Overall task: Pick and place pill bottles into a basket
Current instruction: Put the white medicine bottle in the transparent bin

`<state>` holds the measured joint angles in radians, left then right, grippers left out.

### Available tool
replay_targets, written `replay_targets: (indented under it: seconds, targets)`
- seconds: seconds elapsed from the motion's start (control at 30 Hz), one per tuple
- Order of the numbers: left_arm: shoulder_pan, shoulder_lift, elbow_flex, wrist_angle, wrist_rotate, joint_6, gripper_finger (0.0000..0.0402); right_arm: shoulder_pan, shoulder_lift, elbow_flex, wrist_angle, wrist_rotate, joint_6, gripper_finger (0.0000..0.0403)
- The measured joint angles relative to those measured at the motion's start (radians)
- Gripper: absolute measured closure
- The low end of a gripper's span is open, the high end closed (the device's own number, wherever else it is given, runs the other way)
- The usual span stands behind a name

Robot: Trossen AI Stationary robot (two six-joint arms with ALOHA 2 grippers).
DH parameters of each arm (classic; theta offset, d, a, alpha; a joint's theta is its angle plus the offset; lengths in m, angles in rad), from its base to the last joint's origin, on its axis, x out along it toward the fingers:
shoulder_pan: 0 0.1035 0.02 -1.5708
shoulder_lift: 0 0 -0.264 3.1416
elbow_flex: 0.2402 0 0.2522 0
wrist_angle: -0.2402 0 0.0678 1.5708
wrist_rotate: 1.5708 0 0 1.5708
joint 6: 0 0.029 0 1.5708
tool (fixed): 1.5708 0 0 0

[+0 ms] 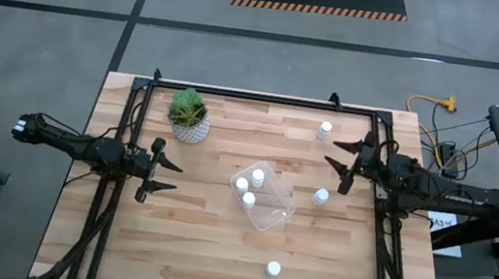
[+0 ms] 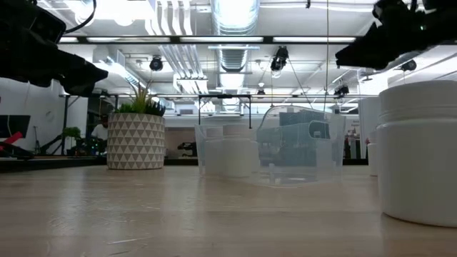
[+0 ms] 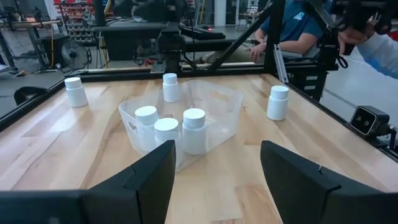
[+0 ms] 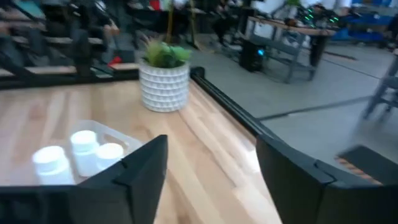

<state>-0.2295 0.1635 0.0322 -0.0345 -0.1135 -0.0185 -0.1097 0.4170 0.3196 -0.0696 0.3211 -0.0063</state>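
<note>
now three pill bottles (image 1: 250, 187) sit in the basket (image 1: 271, 206); right pincer (image 1: 341, 162) apart, left pincer (image 1: 159, 167) apart.

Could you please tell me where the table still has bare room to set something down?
Bare wood spans the near left corner of the wooden table, between the clear plastic basket and the table's left edge. It is crowded around the basket, with small white pill bottles to its right.

Three white bottles (image 1: 249, 187) upright in clear basket (image 1: 271, 206)
</note>
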Motion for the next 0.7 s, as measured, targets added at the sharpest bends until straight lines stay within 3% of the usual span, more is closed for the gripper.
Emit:
replay_targets:
  seconds: [0.33, 0.7]
  targets:
    - [0.0, -0.001, 0.0, 0.0, 0.0, 0.001, 0.0183, -0.001, 0.156, 0.337, -0.295, 0.074, 0.01, 0.009]
    - [0.0, 0.013, 0.0, -0.002, 0.0, 0.0, 0.0183, -0.121, 0.381, 0.725, -0.629, 0.075, -0.007, 0.0078]
